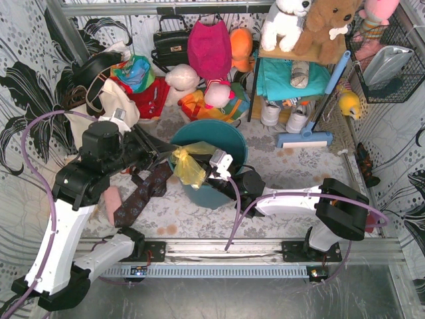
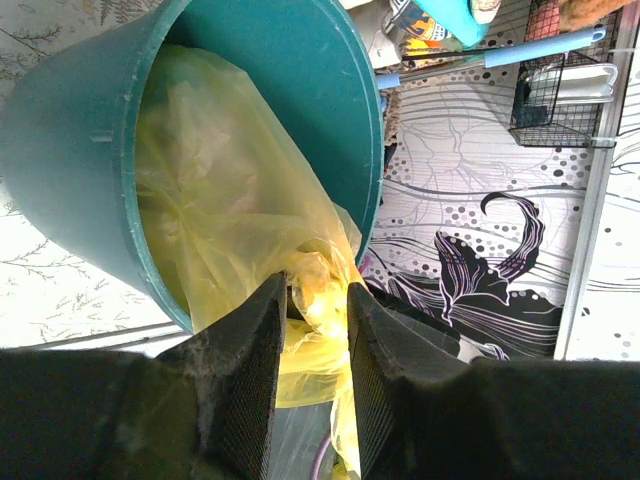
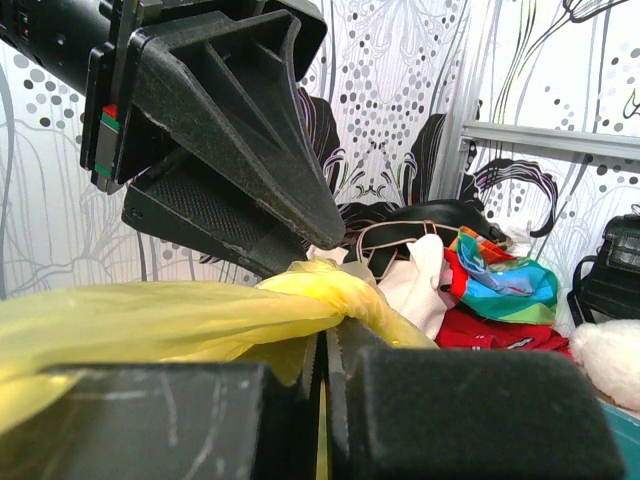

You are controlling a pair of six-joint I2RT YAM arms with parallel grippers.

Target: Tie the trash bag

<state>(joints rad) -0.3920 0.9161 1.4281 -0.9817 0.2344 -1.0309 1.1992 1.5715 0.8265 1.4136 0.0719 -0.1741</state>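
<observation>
Starting at your left, the left gripper (image 2: 315, 287) reaches in from 9 o'clock. Its fingers (image 2: 250, 380) are a little apart, with the gap empty and bunched yellow film just beyond the fingertips. So you do not have a hold on the trash bag (image 2: 230, 180) there yet. The bag lines the teal bin (image 2: 70, 150) and spills over the rim at about 9 o'clock in the top view. There it is gathered into a twisted neck (image 3: 320, 290) between your two grippers. At 3 o'clock of that neck, the right gripper (image 3: 322, 345) has its fingers pressed together with a sliver of yellow in the slit, so it appears to pinch a thin tail of the film. Your main risk is on the right: if those fingers sit any wider, the slick plastic can slide out and the twist will spring loose. Pull too hard instead and the thin film may stretch or tear at the neck, or the light bin may be dragged over with it. No brand, label or writing is readable on the bag, the bin or the grippers.
</observation>
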